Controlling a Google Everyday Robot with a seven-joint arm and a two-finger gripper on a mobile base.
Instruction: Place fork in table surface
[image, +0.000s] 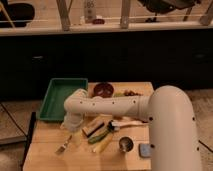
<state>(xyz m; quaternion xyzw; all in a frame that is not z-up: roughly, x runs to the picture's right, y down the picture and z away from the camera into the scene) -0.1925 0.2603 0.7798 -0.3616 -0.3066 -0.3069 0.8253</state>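
Tan plank worktop before dark cabinets; the claw (spread wide, holding nothing) hangs just above the fork.

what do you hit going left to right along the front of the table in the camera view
fork below the gripper → yellow vegetable → small metal cup → grey-blue block, all on the table surface

Behind my work area I note a long dark cabinet front under a pale ledge. Above it stand slanted pale posts with thin rails. Floor greyish-tan. Lighting dim, warm.
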